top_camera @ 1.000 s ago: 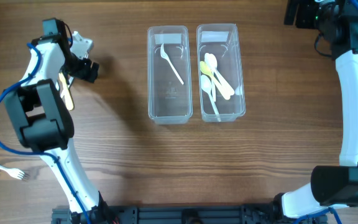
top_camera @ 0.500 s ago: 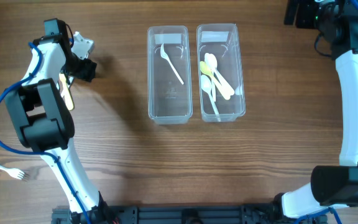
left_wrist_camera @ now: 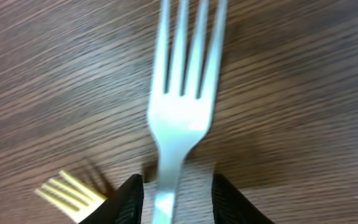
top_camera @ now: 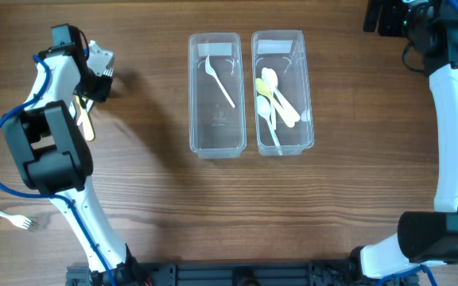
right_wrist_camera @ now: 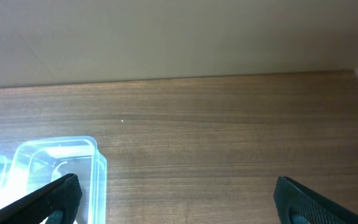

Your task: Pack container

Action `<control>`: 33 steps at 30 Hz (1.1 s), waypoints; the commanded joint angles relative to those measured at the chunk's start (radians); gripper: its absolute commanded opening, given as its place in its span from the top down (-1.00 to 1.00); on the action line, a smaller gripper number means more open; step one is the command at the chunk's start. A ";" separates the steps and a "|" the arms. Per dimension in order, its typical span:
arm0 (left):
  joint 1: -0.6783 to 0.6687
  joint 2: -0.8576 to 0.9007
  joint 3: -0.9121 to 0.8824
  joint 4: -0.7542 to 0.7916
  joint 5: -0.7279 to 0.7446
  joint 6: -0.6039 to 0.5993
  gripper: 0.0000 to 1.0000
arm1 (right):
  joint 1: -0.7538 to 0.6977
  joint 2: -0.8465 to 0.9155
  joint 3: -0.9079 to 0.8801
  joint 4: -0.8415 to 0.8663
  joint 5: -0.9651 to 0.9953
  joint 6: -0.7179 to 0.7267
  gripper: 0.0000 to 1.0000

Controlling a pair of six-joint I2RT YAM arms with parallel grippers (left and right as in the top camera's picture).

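A white fork [left_wrist_camera: 182,118] lies on the wooden table with its tines pointing away from me. Its handle runs between the fingers of my left gripper [left_wrist_camera: 173,202], which stand narrowly apart with a small gap on each side of the handle. Overhead, that gripper [top_camera: 95,78] is at the far left of the table over the fork [top_camera: 102,57]. A yellow fork [left_wrist_camera: 67,193] lies just left of the jaws. Two clear containers stand mid-table: the left one [top_camera: 195,119] holds one white utensil, the right one [top_camera: 308,119] holds several spoons. My right gripper [right_wrist_camera: 179,199] is open and empty.
Another white fork [top_camera: 6,214] lies near the table's front left edge. The yellow fork [top_camera: 83,117] rests partly under my left arm. My right arm [top_camera: 456,119] runs along the right side, its gripper up at the far right corner beyond the containers.
My left gripper's fingers have narrowed around the white fork's handle and shifted slightly toward the back left. The right arm has not moved.
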 commanded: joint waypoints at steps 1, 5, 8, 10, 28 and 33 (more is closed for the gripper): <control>0.022 0.040 -0.004 0.000 -0.027 0.009 0.28 | -0.003 0.007 -0.003 0.003 0.017 -0.002 -0.99; 0.022 0.040 -0.004 0.001 -0.027 0.009 0.34 | -0.003 0.007 -0.003 0.003 0.017 -0.002 -0.99; 0.022 0.040 -0.004 0.001 -0.027 0.009 0.50 | -0.003 0.007 -0.003 0.003 0.017 -0.002 -1.00; 0.022 0.040 -0.004 0.001 -0.027 0.009 0.55 | -0.003 0.007 -0.003 0.003 0.017 -0.002 -0.99; 0.021 0.010 -0.003 0.001 -0.027 0.008 0.90 | -0.003 0.007 -0.003 0.003 0.017 -0.002 -0.99; 0.020 -0.031 -0.003 0.009 -0.026 -0.006 0.88 | -0.003 0.007 -0.003 0.003 0.017 -0.002 -0.99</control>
